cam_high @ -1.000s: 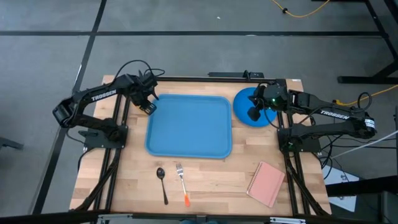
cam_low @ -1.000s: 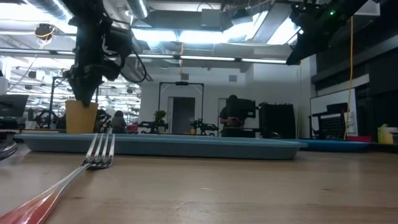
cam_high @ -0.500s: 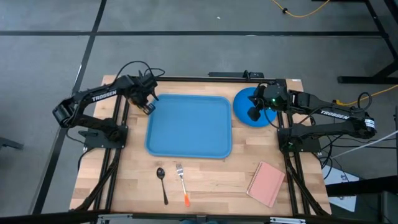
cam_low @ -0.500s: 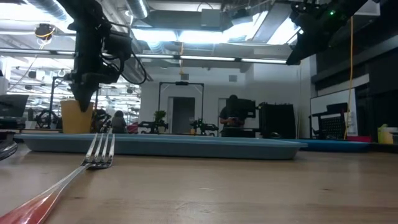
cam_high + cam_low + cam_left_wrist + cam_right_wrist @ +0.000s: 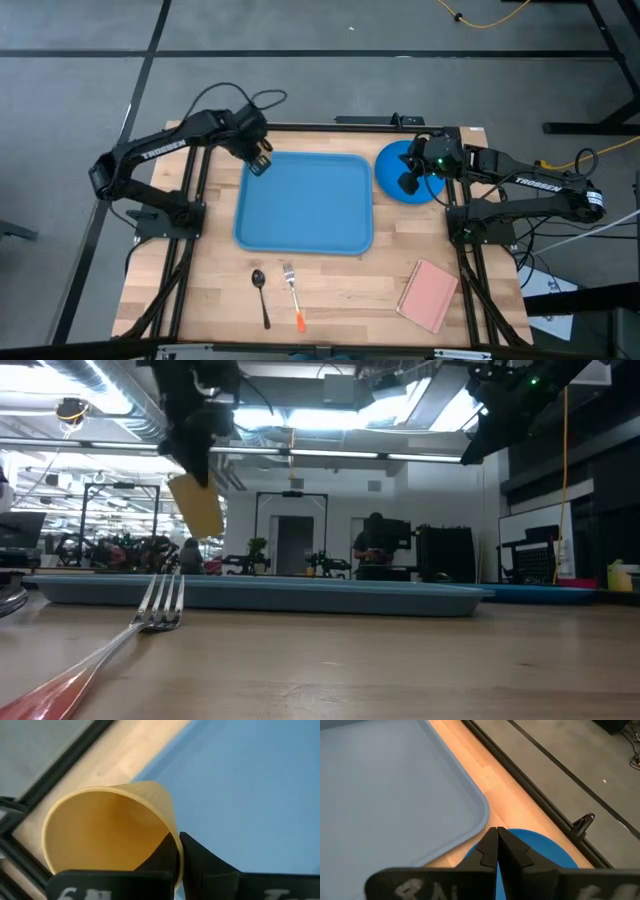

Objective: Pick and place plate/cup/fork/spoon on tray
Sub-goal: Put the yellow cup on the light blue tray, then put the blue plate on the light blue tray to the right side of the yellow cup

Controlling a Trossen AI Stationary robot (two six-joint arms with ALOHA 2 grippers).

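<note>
- The left gripper [image 5: 259,160] is clamped on the rim of the small yellow-orange round cup [image 5: 107,832], which hangs tilted in the air over the far left corner of the large light blue rectangular plastic tray [image 5: 304,201] (clear of its floor in the low view).
- The right gripper [image 5: 409,184], fingers pressed together, sits over the flat deep blue round plate [image 5: 392,162] just right of the tray.
- The orange-handled silver fork [image 5: 292,294] and the dark-handled spoon [image 5: 261,294] lie side by side on the wooden tabletop [image 5: 350,290] near the tray's front edge.
</note>
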